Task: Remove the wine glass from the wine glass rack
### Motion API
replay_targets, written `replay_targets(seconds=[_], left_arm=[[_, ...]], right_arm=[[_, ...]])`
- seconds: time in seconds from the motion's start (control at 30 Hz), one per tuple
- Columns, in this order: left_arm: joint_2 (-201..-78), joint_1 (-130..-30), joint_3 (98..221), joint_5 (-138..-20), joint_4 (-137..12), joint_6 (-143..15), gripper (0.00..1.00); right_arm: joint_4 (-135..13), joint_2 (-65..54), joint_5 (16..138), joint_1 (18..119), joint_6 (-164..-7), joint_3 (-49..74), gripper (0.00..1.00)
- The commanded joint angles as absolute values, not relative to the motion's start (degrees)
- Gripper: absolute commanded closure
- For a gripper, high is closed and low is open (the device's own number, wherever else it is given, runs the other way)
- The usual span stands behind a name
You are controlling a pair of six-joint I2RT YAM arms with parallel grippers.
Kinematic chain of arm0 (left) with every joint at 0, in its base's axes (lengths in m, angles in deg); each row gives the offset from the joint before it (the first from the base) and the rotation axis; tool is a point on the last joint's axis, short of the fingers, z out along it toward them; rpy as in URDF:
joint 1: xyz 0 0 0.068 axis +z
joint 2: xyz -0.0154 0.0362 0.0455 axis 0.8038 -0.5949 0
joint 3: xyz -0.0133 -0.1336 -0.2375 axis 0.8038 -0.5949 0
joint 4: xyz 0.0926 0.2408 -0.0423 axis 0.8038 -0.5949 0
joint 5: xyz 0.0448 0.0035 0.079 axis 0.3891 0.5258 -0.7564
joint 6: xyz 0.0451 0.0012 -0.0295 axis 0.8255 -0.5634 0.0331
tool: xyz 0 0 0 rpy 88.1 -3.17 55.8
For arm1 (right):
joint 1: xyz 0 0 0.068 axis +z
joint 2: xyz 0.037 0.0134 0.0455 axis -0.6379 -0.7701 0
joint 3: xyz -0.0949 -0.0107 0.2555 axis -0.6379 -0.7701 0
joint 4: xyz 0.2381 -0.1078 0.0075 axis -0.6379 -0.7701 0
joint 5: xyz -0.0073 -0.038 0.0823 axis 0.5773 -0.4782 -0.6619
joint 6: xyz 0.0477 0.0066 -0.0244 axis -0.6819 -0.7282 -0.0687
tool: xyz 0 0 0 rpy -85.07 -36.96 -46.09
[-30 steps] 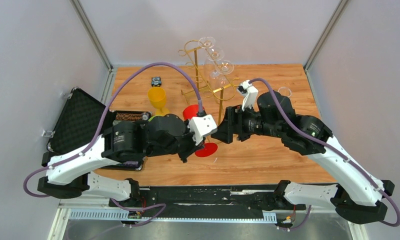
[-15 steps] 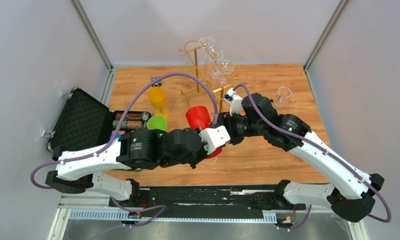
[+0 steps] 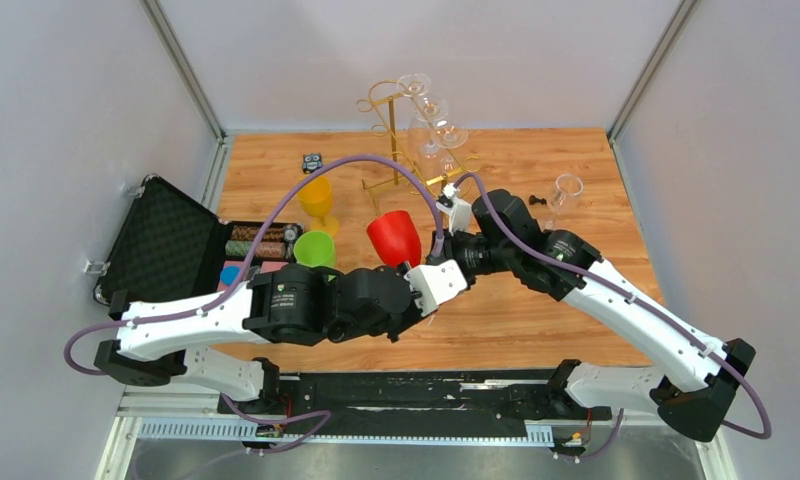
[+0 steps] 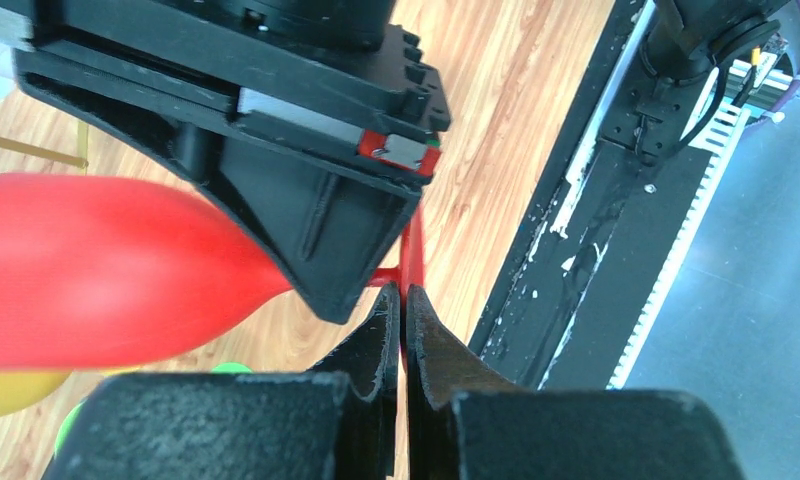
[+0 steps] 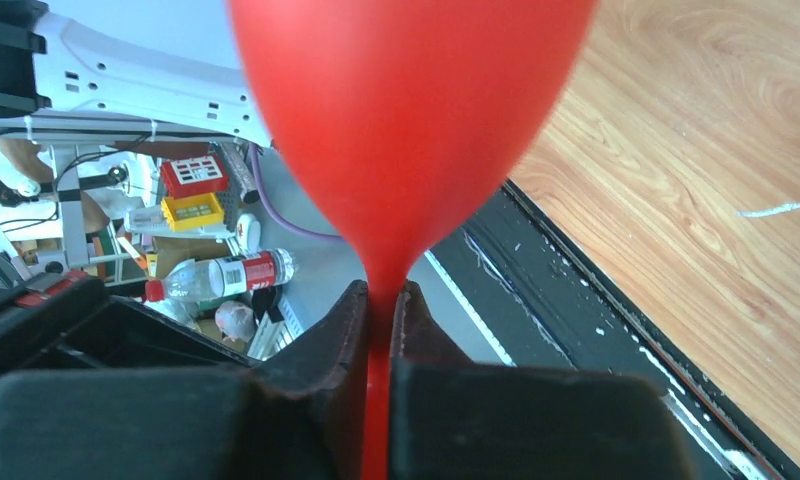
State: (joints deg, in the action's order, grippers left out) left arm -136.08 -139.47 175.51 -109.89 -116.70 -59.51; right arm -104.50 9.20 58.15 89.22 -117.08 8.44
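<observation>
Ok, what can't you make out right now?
Red wine glass foot: top view, hidden beneath left gripper.
Its stem: left wrist view, mostly covered by right gripper; bowl blurred.
Clear glasses on gold rack: top view, too faint to see how they hang.

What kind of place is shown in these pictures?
Probably a robotics lab test cell: a wooden table walled by plain grey panels, with props such as the gold wine glass rack and a red wine glass.

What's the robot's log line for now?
left gripper: shut on foot | right gripper: shut on stem | red wine glass: apart from rack
</observation>
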Motion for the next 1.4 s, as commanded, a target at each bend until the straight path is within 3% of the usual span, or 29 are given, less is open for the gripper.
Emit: replay_targets(seconds=[0.0, 0.2, 0.27, 0.37, 0.47, 0.67, 1.07, 1.37], left_arm=[[-134.25, -139.72, 174.94, -113.02, -111.91, -58.58, 1.00], [-134.56, -139.72, 174.41, -113.05, -111.58, -59.21, 0.97], [-134.40, -139.72, 173.89, -112.90, -111.12, -59.41, 0.84], [-133.61, -139.72, 172.91, -112.25, -110.09, -59.62, 0.53], [-132.38, -139.72, 171.48, -112.20, -108.35, -59.49, 0.33], [-130.46, -139.60, 168.71, -112.82, -104.53, -59.39, 0.12], [-125.11, -129.87, 162.95, -103.71, -99.19, -62.48, 0.05], [-120.17, -115.80, 158.92, -93.43, -96.81, -70.01, 0.04]], right_arm=[[-101.20, 10.46, 54.78, 89.05, -118.44, 7.53, 1.00], [-100.46, 11.65, 54.86, 88.97, -118.79, 6.63, 1.00], [-100.18, 12.09, 54.79, 88.94, -118.76, 6.35, 1.00], [-99.83, 13.19, 54.97, 88.94, -118.63, 5.94, 1.00], [-99.78, 14.40, 55.55, 88.94, -117.87, 5.20, 1.00], [-99.73, 17.71, 58.78, 88.94, -113.40, 2.32, 1.00], [-100.47, 25.60, 73.02, 88.95, -102.62, -7.04, 1.00], [-103.64, 26.45, 78.55, 88.95, -94.62, -8.14, 1.00]])
